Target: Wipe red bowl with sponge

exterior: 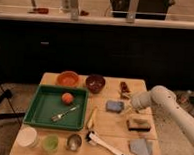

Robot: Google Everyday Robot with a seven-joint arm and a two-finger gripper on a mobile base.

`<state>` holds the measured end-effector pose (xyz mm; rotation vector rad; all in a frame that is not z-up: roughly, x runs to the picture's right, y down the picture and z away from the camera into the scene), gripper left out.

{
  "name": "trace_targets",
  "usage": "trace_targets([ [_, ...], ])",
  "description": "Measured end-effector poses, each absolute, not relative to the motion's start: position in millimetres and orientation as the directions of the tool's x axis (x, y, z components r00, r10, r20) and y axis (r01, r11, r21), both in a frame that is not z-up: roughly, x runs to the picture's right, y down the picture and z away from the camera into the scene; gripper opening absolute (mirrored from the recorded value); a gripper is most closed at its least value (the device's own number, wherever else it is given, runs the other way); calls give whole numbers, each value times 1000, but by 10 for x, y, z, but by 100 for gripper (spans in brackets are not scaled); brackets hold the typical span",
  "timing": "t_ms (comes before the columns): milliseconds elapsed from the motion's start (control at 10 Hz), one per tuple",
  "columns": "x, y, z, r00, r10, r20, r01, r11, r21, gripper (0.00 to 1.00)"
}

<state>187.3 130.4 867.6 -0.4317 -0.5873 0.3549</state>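
An orange-red bowl [68, 79] and a darker red bowl [95, 83] stand side by side at the far edge of the wooden table [101, 132]. A blue sponge [114, 106] lies flat right of the table's middle. A brown and yellow sponge [138, 125] lies nearer the right front. My white arm [161, 99] reaches in from the right. My gripper [129, 107] hangs low over the table just right of the blue sponge, close to it. I cannot tell whether it touches the sponge.
A green tray [43, 113] at left holds an orange fruit [67, 98] and a fork [63, 113]. A banana [91, 119], a white-handled brush [108, 147], a grey cloth [141, 146], three cups [50, 141] at the front left and a small brown packet [125, 88] are also on the table.
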Motion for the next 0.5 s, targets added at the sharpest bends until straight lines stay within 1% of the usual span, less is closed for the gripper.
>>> trace_targets([
  [500, 1911, 1309, 8844, 755, 458, 469, -197, 841, -504, 80],
])
